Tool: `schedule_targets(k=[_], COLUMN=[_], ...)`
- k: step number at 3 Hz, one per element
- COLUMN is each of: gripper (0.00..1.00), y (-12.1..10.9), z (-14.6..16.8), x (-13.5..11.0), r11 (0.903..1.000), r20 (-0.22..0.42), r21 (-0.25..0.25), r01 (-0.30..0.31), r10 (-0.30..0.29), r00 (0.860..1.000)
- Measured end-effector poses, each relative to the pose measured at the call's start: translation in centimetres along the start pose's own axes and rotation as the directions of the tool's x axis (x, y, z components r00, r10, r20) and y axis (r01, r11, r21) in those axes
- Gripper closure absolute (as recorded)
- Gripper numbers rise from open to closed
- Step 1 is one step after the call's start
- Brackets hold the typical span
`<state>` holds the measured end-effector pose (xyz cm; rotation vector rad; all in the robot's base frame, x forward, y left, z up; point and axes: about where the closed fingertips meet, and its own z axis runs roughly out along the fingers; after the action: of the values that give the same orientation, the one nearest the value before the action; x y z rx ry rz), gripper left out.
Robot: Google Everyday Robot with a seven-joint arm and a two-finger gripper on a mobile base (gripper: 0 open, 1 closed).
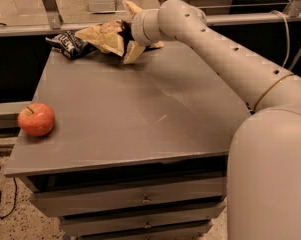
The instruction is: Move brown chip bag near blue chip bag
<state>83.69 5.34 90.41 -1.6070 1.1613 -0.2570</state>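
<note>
The brown chip bag (106,36), pale tan with a dark band, is at the far edge of the grey table (130,114), crumpled around my gripper (126,34). The gripper is open at the bag's right part, and the wrist hides most of it. One finger of the gripper sticks up behind the wrist and another points down toward the table. The blue chip bag (66,43) lies at the far left corner, just left of the brown bag and touching or nearly touching its left end.
A red apple (36,119) sits near the table's left front edge. A metal rail (55,28) and posts run behind the table. Drawers (145,199) are under the tabletop. My arm reaches in from the right across the far right part.
</note>
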Motion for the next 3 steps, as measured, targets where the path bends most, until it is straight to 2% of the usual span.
schedule_targets(k=[1,2,3], gripper=[0.00,0.00,0.00], y=[-0.9,-1.3,-0.9], z=[-4.0,-12.5,-21.2], x=[0.0,0.6,0.6], r11=[0.9987,0.9830,0.9567], r20=[0.016,0.005,-0.007], r21=[0.004,-0.009,-0.014], r01=[-0.052,-0.183,-0.291], r10=[0.052,0.183,0.291], r00=[0.999,0.983,0.957])
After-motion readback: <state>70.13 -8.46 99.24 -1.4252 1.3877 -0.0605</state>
